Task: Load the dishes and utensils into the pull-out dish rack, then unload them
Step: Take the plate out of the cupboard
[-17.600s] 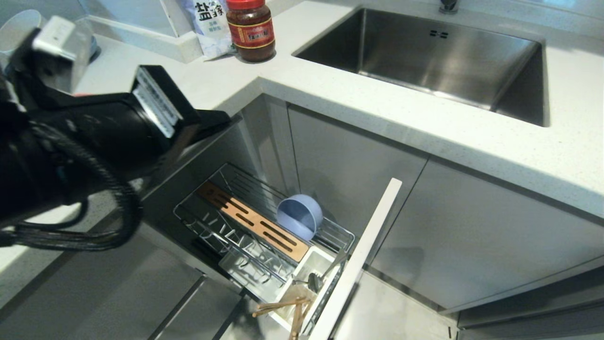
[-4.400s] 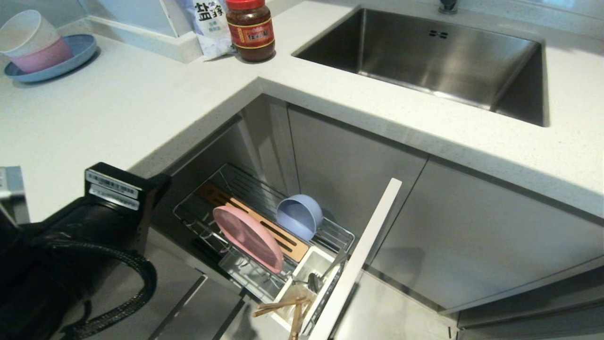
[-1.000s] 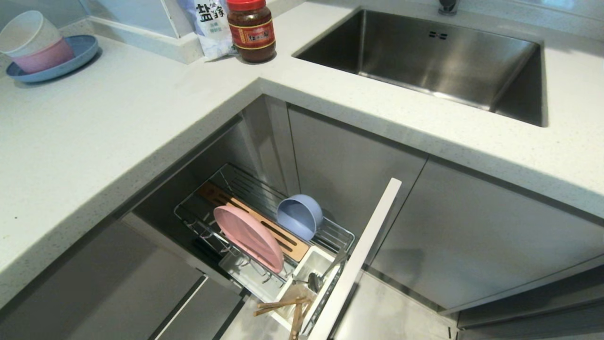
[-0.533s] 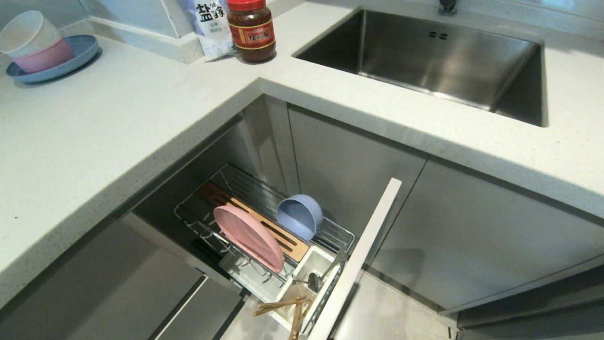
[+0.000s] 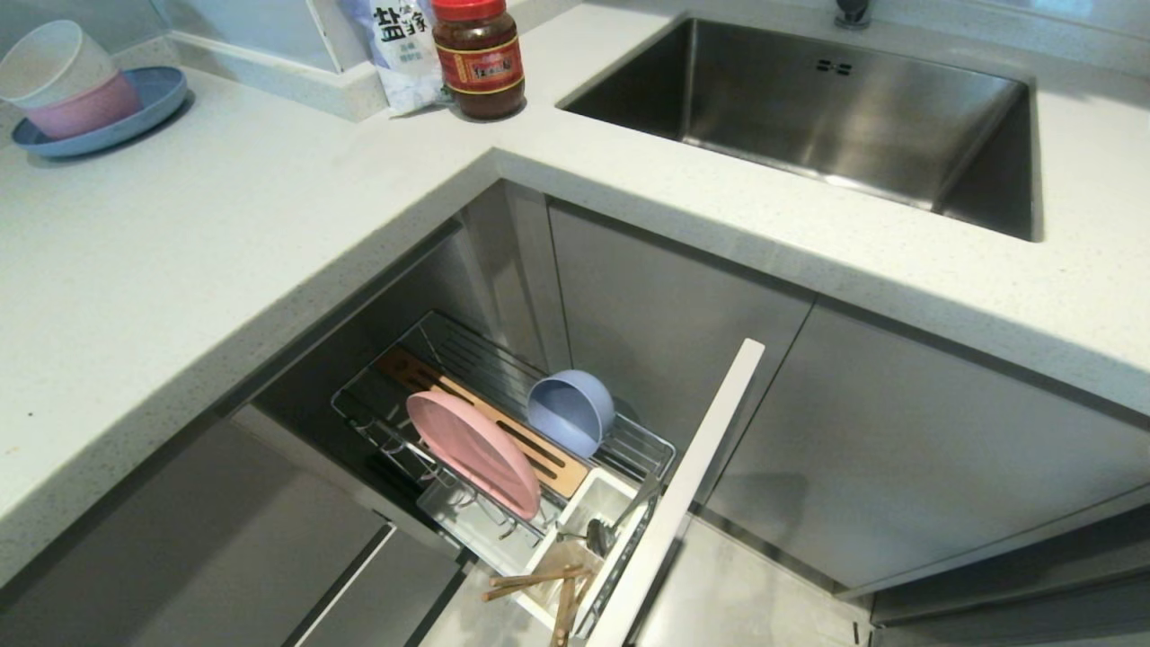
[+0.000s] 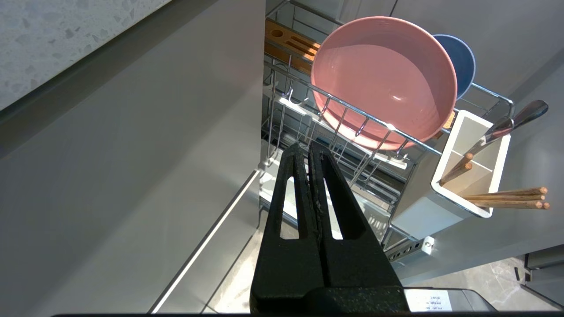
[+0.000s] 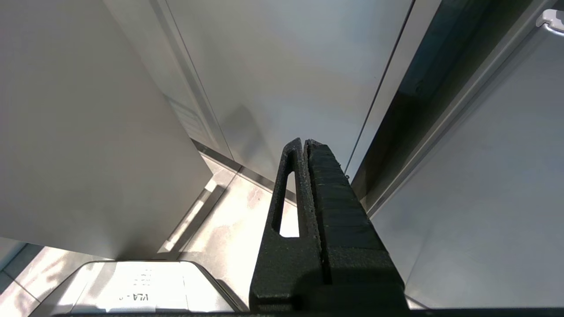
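Observation:
The pull-out dish rack (image 5: 359, 422) stands drawn out below the counter, its pale grey front (image 5: 683, 490) edge-on. A pale-pink plate (image 5: 472, 451) stands on edge in its wire slots, with the blue-grey bowl (image 5: 571, 411) behind it on its side. Wooden chopsticks (image 5: 530, 582) and a steel spoon (image 5: 600, 534) stick out of the white utensil cup (image 5: 604, 492). Neither arm shows in the head view. My left gripper (image 6: 307, 147) hangs shut and empty beside the rack, short of the plate (image 6: 383, 81). My right gripper (image 7: 304, 143) is shut and empty, facing grey cabinet fronts.
The steel sink (image 5: 809, 108) is set in the white counter (image 5: 225, 216). A red-lidded jar (image 5: 476, 58) and a salt bag (image 5: 395, 45) stand at the back. Cream and pink bowls sit stacked on a blue plate (image 5: 148, 108) at the far left.
Since the oldest frame the pink plate has come to stand in the rack and the left arm has left the head view. Nothing has moved over the last second.

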Available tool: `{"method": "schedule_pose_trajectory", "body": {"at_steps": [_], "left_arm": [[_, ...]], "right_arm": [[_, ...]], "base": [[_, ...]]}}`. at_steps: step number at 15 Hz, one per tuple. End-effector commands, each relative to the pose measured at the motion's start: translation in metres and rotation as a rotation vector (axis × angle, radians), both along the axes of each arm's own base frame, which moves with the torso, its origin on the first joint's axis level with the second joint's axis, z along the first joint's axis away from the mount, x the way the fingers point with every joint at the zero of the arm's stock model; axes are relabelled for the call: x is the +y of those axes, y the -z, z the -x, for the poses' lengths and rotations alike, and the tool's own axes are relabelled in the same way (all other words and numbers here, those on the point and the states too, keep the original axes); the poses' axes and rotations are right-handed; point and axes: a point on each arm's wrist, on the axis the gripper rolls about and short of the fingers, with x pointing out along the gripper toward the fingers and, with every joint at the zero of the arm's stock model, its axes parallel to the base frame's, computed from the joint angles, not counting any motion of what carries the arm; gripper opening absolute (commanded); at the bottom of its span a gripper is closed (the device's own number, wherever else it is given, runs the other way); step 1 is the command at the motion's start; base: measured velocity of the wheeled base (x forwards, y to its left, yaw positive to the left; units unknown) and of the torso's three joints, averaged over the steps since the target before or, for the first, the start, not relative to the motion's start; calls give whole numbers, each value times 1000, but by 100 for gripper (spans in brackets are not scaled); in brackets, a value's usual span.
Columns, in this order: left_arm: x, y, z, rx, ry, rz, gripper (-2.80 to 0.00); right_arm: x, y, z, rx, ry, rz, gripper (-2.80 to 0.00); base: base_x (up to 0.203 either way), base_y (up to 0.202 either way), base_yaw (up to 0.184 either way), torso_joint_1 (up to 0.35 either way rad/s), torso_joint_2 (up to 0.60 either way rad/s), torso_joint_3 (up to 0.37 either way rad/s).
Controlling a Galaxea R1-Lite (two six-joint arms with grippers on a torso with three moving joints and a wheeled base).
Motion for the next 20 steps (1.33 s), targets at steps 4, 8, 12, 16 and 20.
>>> {"method": "schedule_pose_trajectory", "body": {"at_steps": [4, 8, 12, 16, 20], "left_arm": [[0, 6, -2, 21, -2, -5, -280], [0, -57, 24, -161, 25, -5, -280], [-4, -137, 53, -254, 172, -35, -280], [-6, -224, 36, -271, 258, -52, -280], [-6, -290, -6, -278, 323, 79, -280]], "right_arm": [[0, 0, 0, -3, -1, 0, -280], [0, 0, 0, -3, -1, 0, -280], [0, 0, 0, -3, -1, 0, -280], [0, 0, 0, -3, -1, 0, -280], [0, 0, 0, -3, -1, 0, -280]], "base": [[0, 0, 0, 0, 0, 0], [0, 0, 0, 0, 0, 0], [0, 0, 0, 0, 0, 0], [0, 0, 0, 0, 0, 0], [0, 0, 0, 0, 0, 0]]}}
